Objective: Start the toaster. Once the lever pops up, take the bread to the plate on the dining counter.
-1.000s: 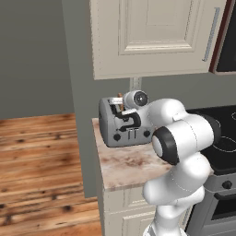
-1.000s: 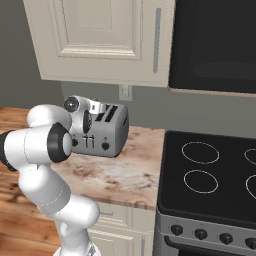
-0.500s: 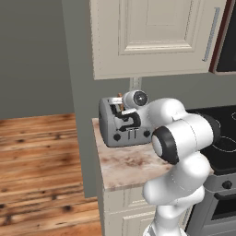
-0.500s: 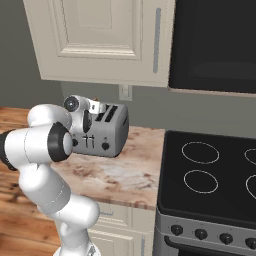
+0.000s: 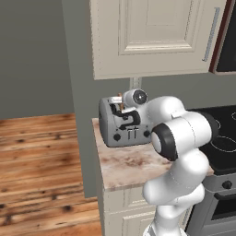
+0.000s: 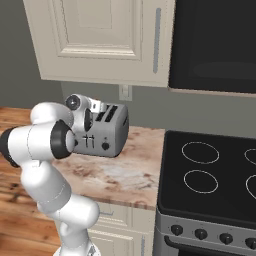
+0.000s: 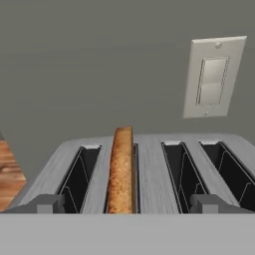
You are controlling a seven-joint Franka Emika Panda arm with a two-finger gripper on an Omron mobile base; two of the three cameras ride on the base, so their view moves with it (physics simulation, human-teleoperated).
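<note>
You are working at the marble tabletop (image 5: 133, 168), where the toaster (image 5: 120, 128) is sitting near the left end against the wall, beside the stove (image 6: 210, 180) on its right. The bread (image 7: 121, 169) is standing upright in the second slot from the left, its top poking above the slot, likely so you can grasp it. Your gripper (image 5: 124, 115) is hovering just above the toaster with jaws spread wide, grasping nothing. The cabinet (image 5: 152, 37) is hanging overhead, limiting lift room, and a wall switch (image 7: 213, 77) is sitting behind.
</note>
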